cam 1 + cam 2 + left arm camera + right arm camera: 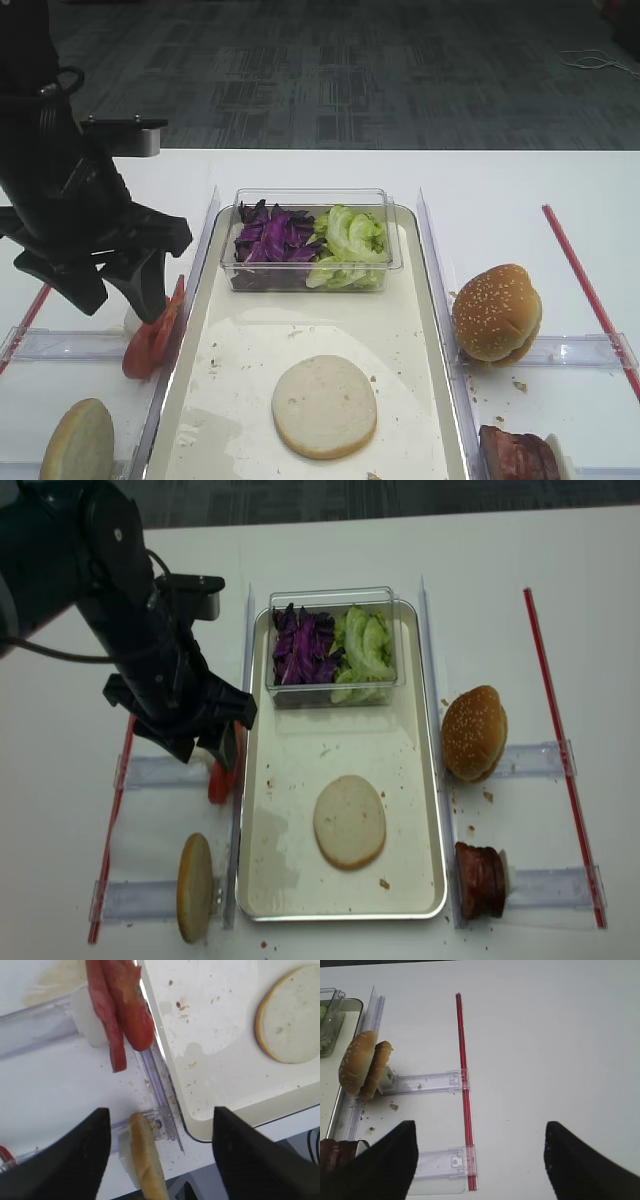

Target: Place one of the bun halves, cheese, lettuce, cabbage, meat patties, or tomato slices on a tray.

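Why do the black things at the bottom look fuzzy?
In both wrist views the jaws sit close to the lens, so they blur; in the left wrist view the tomato slices look soft too, while the exterior views stay sharp.

No text, label, brand, number or sign is being shown legibly in any of the views. Nothing printed is being displayed on the tray [255, 880], on the clear plastic box [330, 598] or on the white table [500, 180], and no marking is being carried by the red strips [465, 1085] or the clear holders [427, 1081]. The black arm housing [60, 540] is being seen without any readable lettering.
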